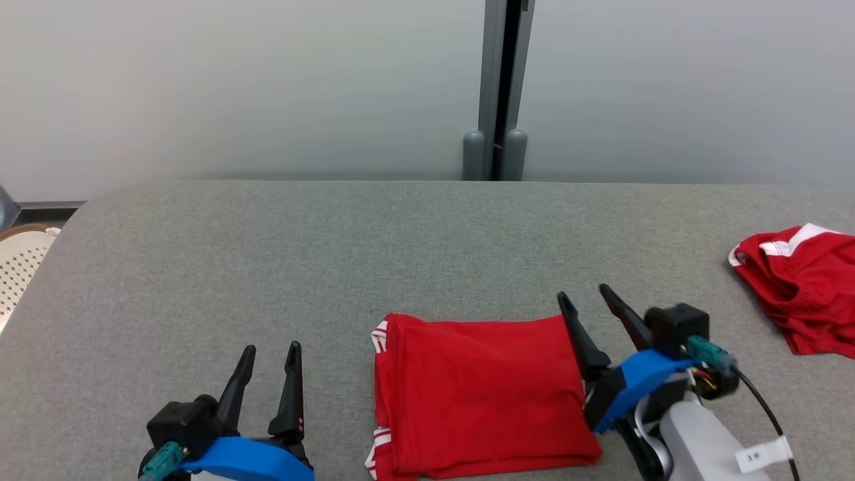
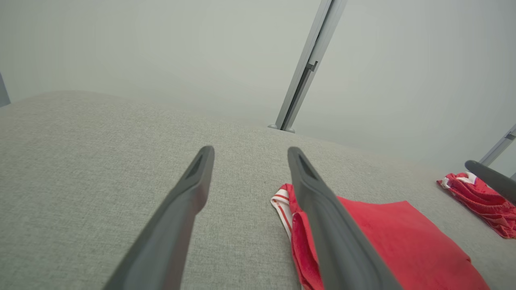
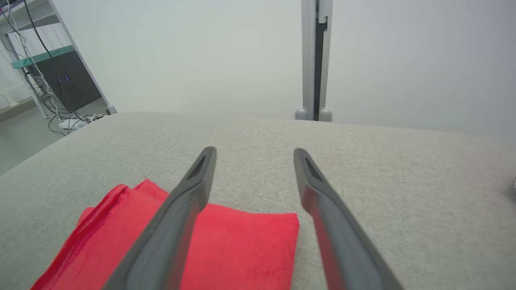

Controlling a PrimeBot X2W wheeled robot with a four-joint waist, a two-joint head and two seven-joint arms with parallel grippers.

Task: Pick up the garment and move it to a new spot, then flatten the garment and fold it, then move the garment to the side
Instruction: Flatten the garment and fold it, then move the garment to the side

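Observation:
A red garment with white-striped trim (image 1: 477, 394) lies folded into a neat rectangle on the grey fabric table (image 1: 334, 254), near the front edge. It also appears in the left wrist view (image 2: 387, 237) and the right wrist view (image 3: 225, 249). My left gripper (image 1: 270, 357) stands open to the garment's left, apart from it, holding nothing. At the garment's right edge my right gripper (image 1: 584, 300) is open, its left finger (image 1: 581, 337) over the cloth's border, with nothing between the fingers.
A second red garment with white trim (image 1: 801, 294) lies crumpled at the table's far right edge. A grey post (image 1: 497, 87) rises behind the table against a pale wall. A perforated white chair (image 1: 20, 267) sits off the left edge.

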